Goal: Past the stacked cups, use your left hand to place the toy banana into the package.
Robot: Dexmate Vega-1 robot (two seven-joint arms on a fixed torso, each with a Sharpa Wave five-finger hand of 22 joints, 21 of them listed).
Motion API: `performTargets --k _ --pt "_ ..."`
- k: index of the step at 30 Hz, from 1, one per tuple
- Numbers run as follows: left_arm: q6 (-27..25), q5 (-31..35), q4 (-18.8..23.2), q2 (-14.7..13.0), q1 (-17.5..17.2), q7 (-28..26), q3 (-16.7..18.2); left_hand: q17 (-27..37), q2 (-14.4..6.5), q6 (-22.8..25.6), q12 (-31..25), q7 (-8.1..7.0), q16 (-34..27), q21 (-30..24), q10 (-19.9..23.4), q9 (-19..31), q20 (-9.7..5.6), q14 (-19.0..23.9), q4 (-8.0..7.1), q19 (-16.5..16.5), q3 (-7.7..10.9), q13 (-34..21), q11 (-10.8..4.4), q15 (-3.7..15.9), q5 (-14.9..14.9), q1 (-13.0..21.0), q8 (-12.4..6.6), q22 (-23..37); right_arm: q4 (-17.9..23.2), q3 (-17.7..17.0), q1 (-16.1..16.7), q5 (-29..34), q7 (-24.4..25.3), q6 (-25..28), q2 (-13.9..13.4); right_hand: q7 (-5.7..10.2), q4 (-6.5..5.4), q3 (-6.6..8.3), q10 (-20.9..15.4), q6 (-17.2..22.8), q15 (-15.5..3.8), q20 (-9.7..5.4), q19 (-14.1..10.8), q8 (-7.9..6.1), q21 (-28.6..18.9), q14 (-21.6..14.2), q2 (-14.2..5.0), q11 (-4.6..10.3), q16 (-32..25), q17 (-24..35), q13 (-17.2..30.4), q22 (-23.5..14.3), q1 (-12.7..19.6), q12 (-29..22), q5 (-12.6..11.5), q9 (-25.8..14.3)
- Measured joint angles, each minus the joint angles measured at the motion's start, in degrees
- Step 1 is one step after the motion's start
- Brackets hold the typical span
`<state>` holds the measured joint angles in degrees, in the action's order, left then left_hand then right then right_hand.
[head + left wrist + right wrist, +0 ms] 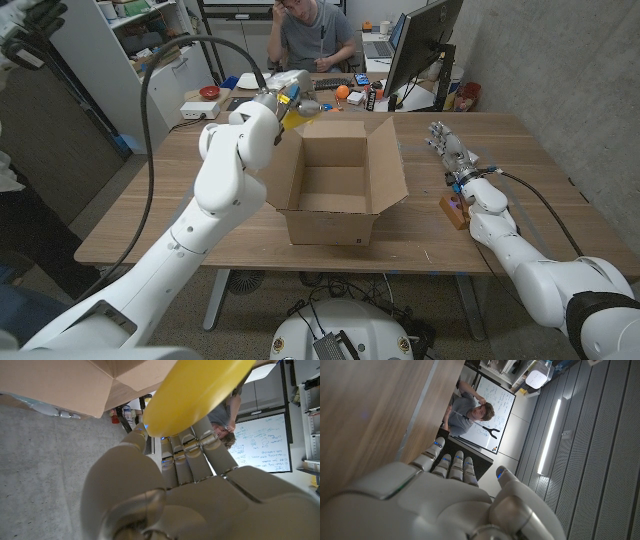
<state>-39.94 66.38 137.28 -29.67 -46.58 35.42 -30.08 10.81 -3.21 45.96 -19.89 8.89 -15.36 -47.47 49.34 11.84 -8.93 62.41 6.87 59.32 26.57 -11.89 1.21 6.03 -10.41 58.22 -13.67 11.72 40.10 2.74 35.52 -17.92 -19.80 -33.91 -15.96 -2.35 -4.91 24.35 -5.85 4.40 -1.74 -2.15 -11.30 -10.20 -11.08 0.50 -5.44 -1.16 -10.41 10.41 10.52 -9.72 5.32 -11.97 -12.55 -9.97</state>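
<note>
My left hand (268, 108) is raised over the back left corner of the open cardboard box (330, 227) and grips the yellow toy banana (294, 116). The banana's end hangs just above the box's left rear flap. In the left wrist view the banana (195, 390) lies across my fingertips (187, 447), with a cardboard flap (65, 385) just beyond it. The box stands mid-table with all flaps up, and its inside looks bare. My right hand (447, 145) hovers above the table to the right of the box, fingers extended and holding nothing. In the right wrist view it (445, 500) appears beside the wooden tabletop (365, 415).
A small wooden block with a purple piece (456, 210) sits by my right wrist. Behind the table a person (315, 35) sits at a cluttered desk with a monitor (425, 40). A black cable (150, 120) arcs over my left arm.
</note>
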Motion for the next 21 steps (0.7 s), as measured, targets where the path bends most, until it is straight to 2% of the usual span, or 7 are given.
performTargets --k 11,15,21 --pt "-0.5 -2.4 -1.1 -2.3 2.6 2.1 -3.7 0.0 0.0 0.0 0.1 0.0 0.3 -0.2 0.3 0.0 -0.11 0.3 0.0 0.1 0.0 0.0 -0.1 0.12 0.0 0.0 0.43 -0.3 2.7 0.2 1.4 -0.5 1.2 0.5 -0.9 -0.09 0.16 -0.16 -0.1 0.2 0.0 0.0 0.0 -0.3 0.0 0.0 0.0 -0.11 0.0 0.0 0.0 0.0 0.0 0.0 0.0 0.0" --pt "-0.6 -2.8 -1.3 -3.1 3.1 2.9 -4.7 0.0 -0.2 0.0 0.4 0.0 0.4 -0.2 0.4 0.0 -0.11 0.3 0.01 0.1 0.0 0.0 -0.19 0.12 0.0 -0.2 0.43 -0.3 3.1 0.4 1.3 -0.7 1.2 -1.2 -1.0 1.05 0.74 -0.06 -1.0 2.5 -0.12 -0.12 -0.3 -0.98 0.0 -0.9 0.53 0.05 0.0 -0.3 0.0 0.0 0.5 -0.1 0.0 0.0" --pt "-1.0 -3.0 -1.7 -4.1 3.6 3.6 -5.9 0.0 -0.2 0.0 0.4 0.0 0.4 -0.4 0.5 0.0 -0.11 0.3 0.01 0.1 -0.01 0.0 -0.1 0.12 0.0 -0.2 0.44 -0.3 5.5 0.8 1.6 -0.9 1.5 -1.8 -1.5 1.24 0.74 -0.06 -1.1 2.7 -0.22 -0.1 -0.7 -1.1 0.0 -1.0 0.53 0.13 0.0 -0.3 0.0 0.0 0.5 -0.4 0.0 0.0"
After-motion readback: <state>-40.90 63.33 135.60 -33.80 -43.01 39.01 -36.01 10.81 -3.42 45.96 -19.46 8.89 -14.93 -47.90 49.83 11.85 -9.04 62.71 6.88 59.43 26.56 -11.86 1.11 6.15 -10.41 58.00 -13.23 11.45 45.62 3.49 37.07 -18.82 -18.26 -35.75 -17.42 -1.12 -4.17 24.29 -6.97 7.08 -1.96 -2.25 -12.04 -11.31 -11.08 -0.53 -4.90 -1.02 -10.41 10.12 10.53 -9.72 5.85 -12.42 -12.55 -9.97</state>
